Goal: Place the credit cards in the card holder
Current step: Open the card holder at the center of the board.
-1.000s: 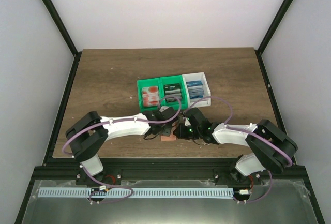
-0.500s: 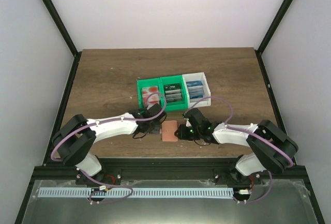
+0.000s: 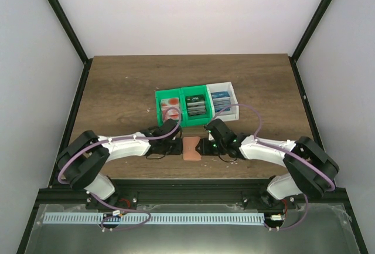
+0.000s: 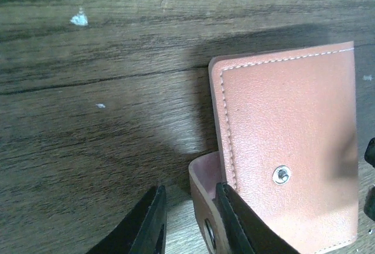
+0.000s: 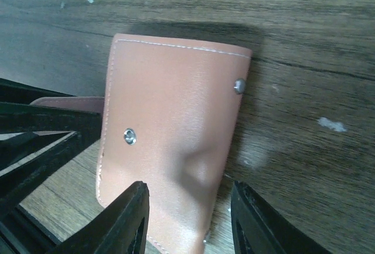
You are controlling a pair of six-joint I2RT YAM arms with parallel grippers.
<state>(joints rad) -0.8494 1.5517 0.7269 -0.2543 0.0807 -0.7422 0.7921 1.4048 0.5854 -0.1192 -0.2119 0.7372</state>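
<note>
Here's the flat salmon-orange leather card holder (image 3: 191, 148), lying on the wooden bench (image 3: 117, 84) right between my two arms, with its metal snap studs facing up. My right jaws stand wide, straddling its near end, while my left jaws are narrow but parted, low at its other side, with the edge of its pink flap showing in the gap. Just behind, the credit cards (image 3: 195, 105) sit in a row of green and white plastic bins (image 3: 157, 104).
</note>
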